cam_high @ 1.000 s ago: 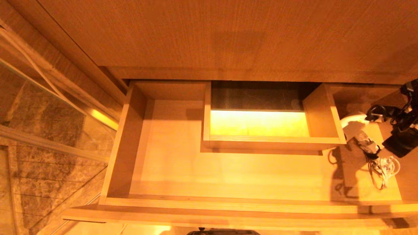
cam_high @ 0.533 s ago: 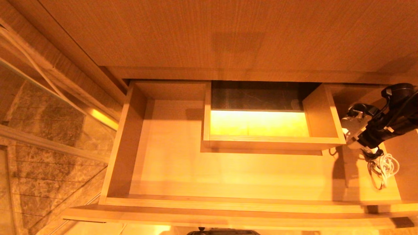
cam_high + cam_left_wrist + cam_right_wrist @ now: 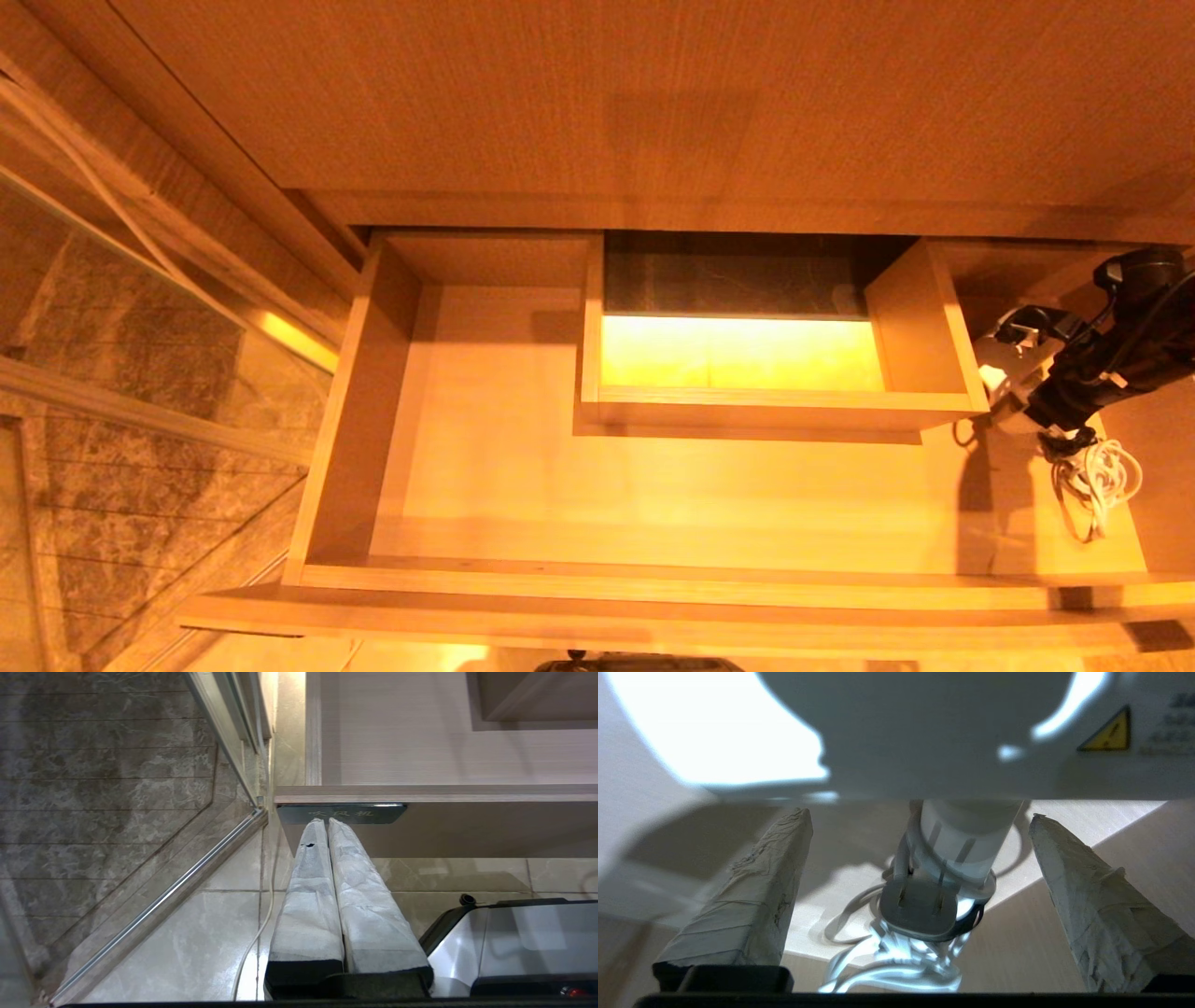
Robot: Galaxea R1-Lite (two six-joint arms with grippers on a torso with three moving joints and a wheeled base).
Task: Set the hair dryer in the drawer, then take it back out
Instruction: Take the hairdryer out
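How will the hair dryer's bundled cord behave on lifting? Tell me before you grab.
The hair dryer looks like rigid plastic, so it should lift stiffly. Its cord is loosely looped beyond the black tie, so it will probably dangle and might snag the drawer. The smooth shell may be slippery.

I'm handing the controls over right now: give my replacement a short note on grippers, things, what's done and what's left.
Right gripper: open, fingers either side of the hair dryer's handle, not gripping.
Left gripper: shut, parked below the drawer front.
Hair dryer: lying in the drawer at its right end, cord bundle beside it.
Done: dryer is in the drawer.
Left: close on the handle and lift it back out.
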